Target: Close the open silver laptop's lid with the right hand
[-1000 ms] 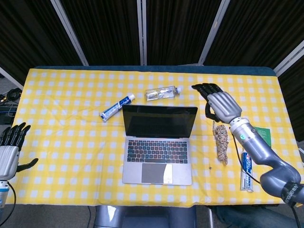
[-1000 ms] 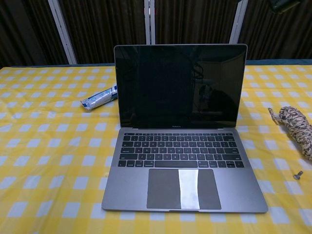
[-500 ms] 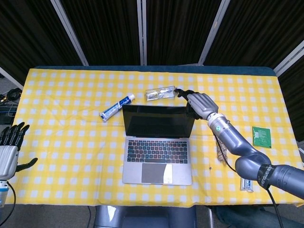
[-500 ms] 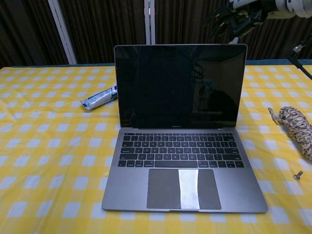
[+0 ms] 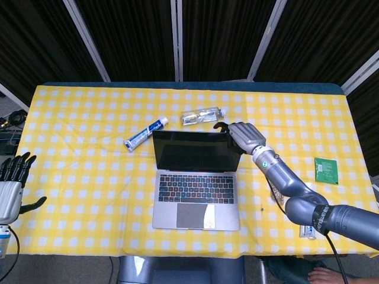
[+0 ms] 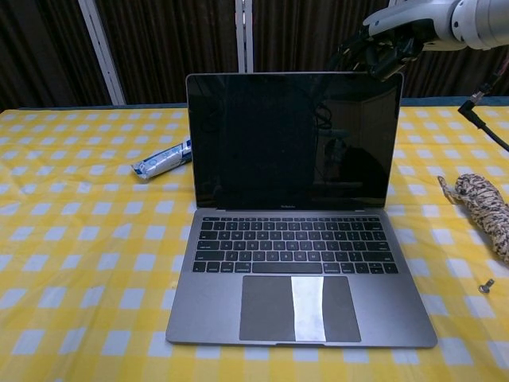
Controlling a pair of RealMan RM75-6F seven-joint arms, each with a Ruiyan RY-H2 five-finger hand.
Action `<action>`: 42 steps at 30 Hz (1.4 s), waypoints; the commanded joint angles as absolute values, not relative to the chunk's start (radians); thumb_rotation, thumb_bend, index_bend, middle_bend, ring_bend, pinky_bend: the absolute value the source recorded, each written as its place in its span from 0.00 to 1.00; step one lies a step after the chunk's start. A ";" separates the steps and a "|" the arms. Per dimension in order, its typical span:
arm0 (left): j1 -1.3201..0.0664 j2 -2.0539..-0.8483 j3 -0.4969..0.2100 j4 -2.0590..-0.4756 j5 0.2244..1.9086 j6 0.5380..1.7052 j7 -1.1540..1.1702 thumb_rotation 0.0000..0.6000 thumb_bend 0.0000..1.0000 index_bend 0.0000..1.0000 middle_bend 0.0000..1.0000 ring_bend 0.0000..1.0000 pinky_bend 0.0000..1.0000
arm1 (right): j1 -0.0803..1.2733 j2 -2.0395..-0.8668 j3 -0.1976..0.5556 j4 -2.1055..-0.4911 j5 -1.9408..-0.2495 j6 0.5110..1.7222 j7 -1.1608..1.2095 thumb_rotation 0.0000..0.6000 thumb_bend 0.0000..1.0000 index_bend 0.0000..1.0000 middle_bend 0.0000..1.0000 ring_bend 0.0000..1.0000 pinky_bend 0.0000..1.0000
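The silver laptop (image 5: 197, 177) (image 6: 296, 215) stands open in the middle of the yellow checked table, its dark screen upright. My right hand (image 5: 241, 135) (image 6: 387, 41) is at the lid's top right corner, fingers mostly curled in over the back of the top edge; I cannot tell whether they touch it. It holds nothing. My left hand (image 5: 12, 183) rests off the table's left edge with fingers apart, seen only in the head view.
Behind the laptop lie a clear plastic bottle (image 5: 203, 115) and a toothpaste tube (image 5: 145, 133) (image 6: 162, 160). A braided rope (image 5: 276, 183) (image 6: 487, 210) and another tube (image 5: 305, 228) lie to the right, a green card (image 5: 326, 170) further right. A small screw (image 6: 486, 283) sits near the rope.
My right hand has swept left from above the rope to the lid's top right corner and dropped closer to its edge. The laptop and left hand have not moved.
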State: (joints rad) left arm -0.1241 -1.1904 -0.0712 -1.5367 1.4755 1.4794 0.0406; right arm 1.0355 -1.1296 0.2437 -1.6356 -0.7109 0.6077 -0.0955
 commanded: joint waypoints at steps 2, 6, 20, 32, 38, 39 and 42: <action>-0.125 -1.189 -0.071 -1.538 1.475 1.478 0.039 1.00 0.00 0.00 0.00 0.00 0.00 | 1.032 -1.112 0.241 -1.659 -0.728 0.604 -0.084 1.00 1.00 0.26 0.37 0.31 0.24; -0.125 -1.189 -0.070 -1.538 1.476 1.479 0.042 1.00 0.00 0.00 0.00 0.00 0.00 | 1.022 -1.093 0.241 -1.687 -0.760 0.601 -0.068 1.00 1.00 0.26 0.37 0.31 0.24; -0.126 -1.194 -0.068 -1.537 1.474 1.476 0.056 1.00 0.00 0.00 0.00 0.00 0.00 | 0.939 -1.016 0.235 -1.828 -1.019 0.617 -0.001 1.00 1.00 0.26 0.37 0.31 0.24; -0.127 -1.195 -0.065 -1.539 1.476 1.477 0.071 1.00 0.00 0.00 0.00 0.00 0.00 | 0.852 -0.983 0.164 -1.954 -1.388 0.662 0.050 1.00 1.00 0.24 0.35 0.31 0.24; -0.126 -1.192 -0.065 -1.541 1.477 1.477 0.066 1.00 0.00 0.00 0.00 0.00 0.00 | 0.841 -1.001 0.119 -1.951 -1.489 0.672 0.064 1.00 1.00 0.22 0.34 0.31 0.24; -0.126 -1.192 -0.064 -1.542 1.477 1.476 0.065 1.00 0.00 0.00 0.00 0.00 0.00 | 0.839 -1.005 0.111 -1.949 -1.504 0.674 0.062 1.00 1.00 0.22 0.34 0.31 0.24; -0.127 -1.191 -0.064 -1.542 1.475 1.473 0.064 1.00 0.00 0.00 0.00 0.00 0.00 | 0.834 -1.016 0.093 -1.942 -1.541 0.685 0.053 1.00 1.00 0.22 0.33 0.31 0.24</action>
State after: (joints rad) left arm -0.1267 -1.1908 -0.0643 -1.5418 1.4747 1.4728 0.0638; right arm 0.8392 -1.0076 0.1056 -1.9463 -1.5221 0.6767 0.0574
